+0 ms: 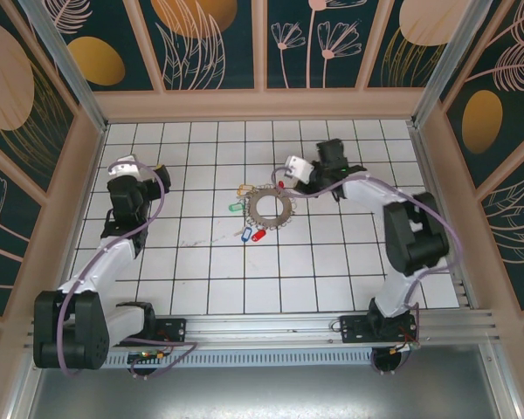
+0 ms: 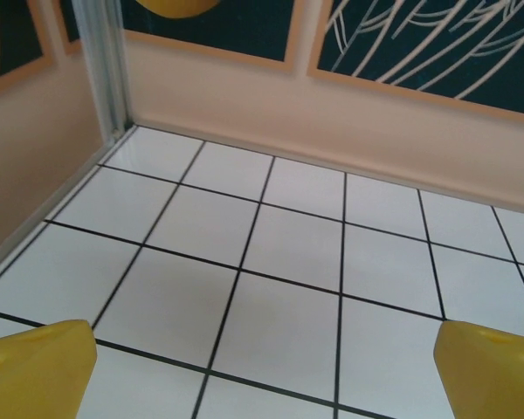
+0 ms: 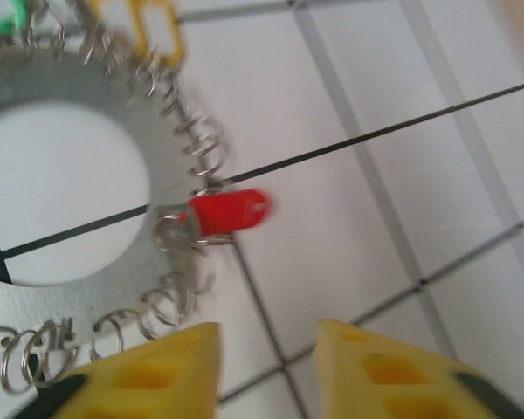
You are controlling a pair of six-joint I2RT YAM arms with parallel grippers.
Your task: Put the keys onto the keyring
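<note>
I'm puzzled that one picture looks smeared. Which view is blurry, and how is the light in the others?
Right wrist view: smeared and soft, with the red-tagged key and the keyring loops fuzzy, perhaps from motion or closeness. Left wrist view: sharp, with crisp lines on the tiled floor and a faint sheen toward the corner. Top external view: even light, no harsh glare, keyring small but clear.

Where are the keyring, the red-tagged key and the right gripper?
keyring (image 3: 74,87): right wrist view, flat grey band.
red-tagged key (image 3: 225,213): right wrist view, red plastic tag.
right gripper (image 3: 269,349): right wrist view, gap between yellow fingertips.
</note>
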